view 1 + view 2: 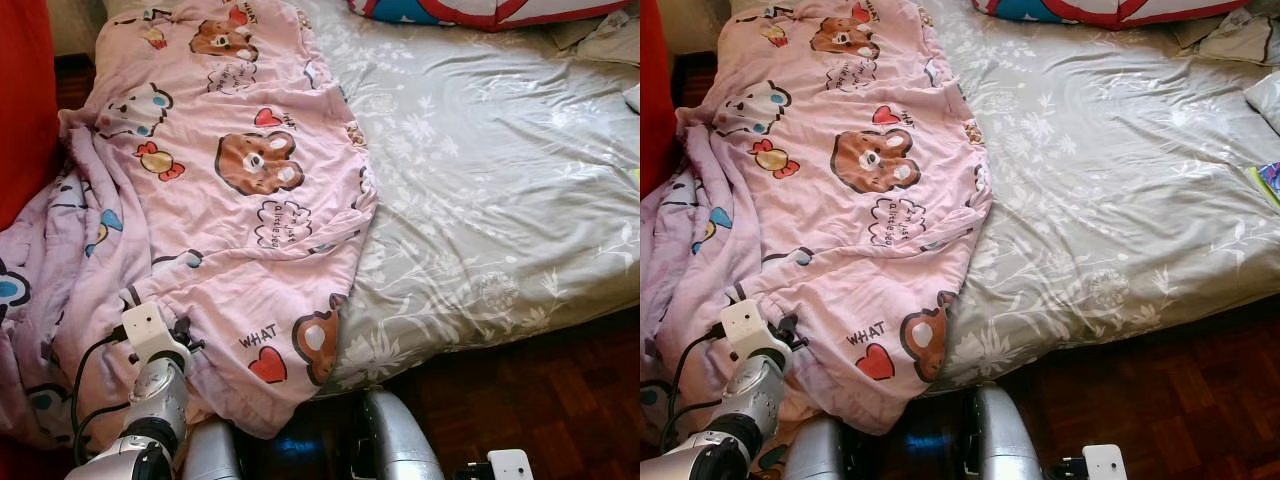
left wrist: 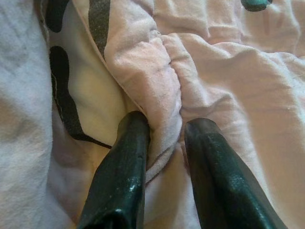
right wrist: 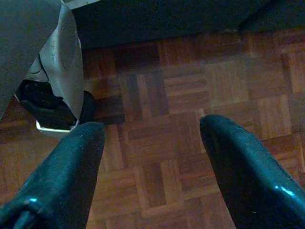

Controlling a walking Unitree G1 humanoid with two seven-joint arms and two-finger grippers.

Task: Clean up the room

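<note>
A pink blanket (image 1: pixel 240 170) printed with bears and hearts lies crumpled over the left side of the bed, its edge hanging down toward the floor. My left gripper (image 2: pixel 167 126) is at the blanket's near left edge, below the white wrist camera (image 1: pixel 150 330). Its two black fingers (image 2: pixel 126 162) are open around a raised fold of the pink blanket (image 2: pixel 162 95). My right gripper (image 3: pixel 152 129) hangs low at my right side, open over the parquet floor (image 3: pixel 181 86), holding nothing.
The grey floral bedsheet (image 1: pixel 480 180) lies bare on the bed's right side. A red, white and blue pillow (image 1: pixel 480 10) sits at the far end. A red surface (image 1: pixel 25 100) stands at the left. Dark parquet floor (image 1: pixel 540 390) runs along the near edge of the bed.
</note>
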